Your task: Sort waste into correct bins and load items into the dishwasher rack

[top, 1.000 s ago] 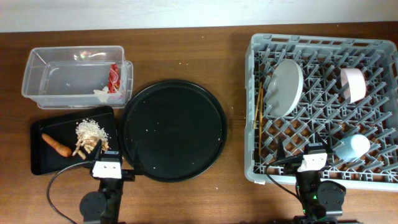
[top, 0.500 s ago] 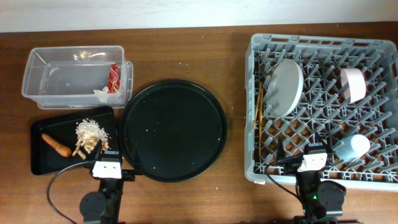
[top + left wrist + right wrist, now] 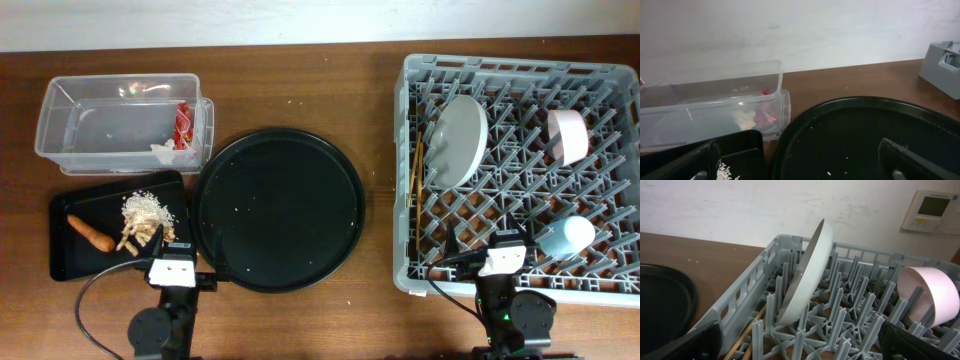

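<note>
The grey dishwasher rack (image 3: 610,290) at the right holds the pale grey plate (image 3: 458,138) on edge, the white-pink bowl (image 3: 567,135), the light blue cup (image 3: 566,238) and the chopsticks (image 3: 417,172) along its left side. The clear box (image 3: 100,125) holds the red wrapper (image 3: 183,125) and the white paper bit (image 3: 163,152). The shallow black tray (image 3: 65,255) holds the carrot (image 3: 90,233) and the beige scraps (image 3: 143,222). My left gripper (image 3: 800,172) is open and empty near the front edge. My right gripper (image 3: 800,350) is open and empty over the rack's front.
A large round black tray (image 3: 278,208) with a few crumbs lies in the middle of the brown table. A white wall runs behind. A wall panel (image 3: 931,211) shows in the right wrist view.
</note>
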`<state>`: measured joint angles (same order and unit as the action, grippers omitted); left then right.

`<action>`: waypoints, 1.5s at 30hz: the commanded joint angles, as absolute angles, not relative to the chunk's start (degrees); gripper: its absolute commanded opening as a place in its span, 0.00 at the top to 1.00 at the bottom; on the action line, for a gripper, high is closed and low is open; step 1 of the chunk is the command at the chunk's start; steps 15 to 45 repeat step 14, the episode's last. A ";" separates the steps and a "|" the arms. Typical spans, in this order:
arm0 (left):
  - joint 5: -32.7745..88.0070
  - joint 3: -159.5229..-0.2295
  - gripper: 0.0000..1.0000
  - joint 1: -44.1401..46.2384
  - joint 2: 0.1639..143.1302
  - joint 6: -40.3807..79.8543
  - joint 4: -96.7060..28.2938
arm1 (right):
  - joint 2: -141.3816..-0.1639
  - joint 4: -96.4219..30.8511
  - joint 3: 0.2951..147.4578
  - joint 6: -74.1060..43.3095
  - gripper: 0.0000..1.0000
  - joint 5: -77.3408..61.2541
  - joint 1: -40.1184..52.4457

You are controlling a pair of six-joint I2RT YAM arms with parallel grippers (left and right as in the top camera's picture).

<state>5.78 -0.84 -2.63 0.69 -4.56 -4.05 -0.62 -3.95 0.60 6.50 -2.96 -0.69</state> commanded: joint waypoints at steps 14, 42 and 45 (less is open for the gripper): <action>5.58 -0.51 0.01 -2.39 0.30 -5.50 -4.14 | -0.19 -4.27 0.32 6.83 0.02 -2.70 -0.38; 5.58 -0.51 0.01 -2.39 0.30 -5.50 -4.14 | -0.19 -4.27 0.32 6.83 0.02 -2.70 -0.38; 5.58 -0.51 0.01 -2.39 0.30 -5.50 -4.14 | -0.19 -4.27 0.32 6.83 0.02 -2.70 -0.38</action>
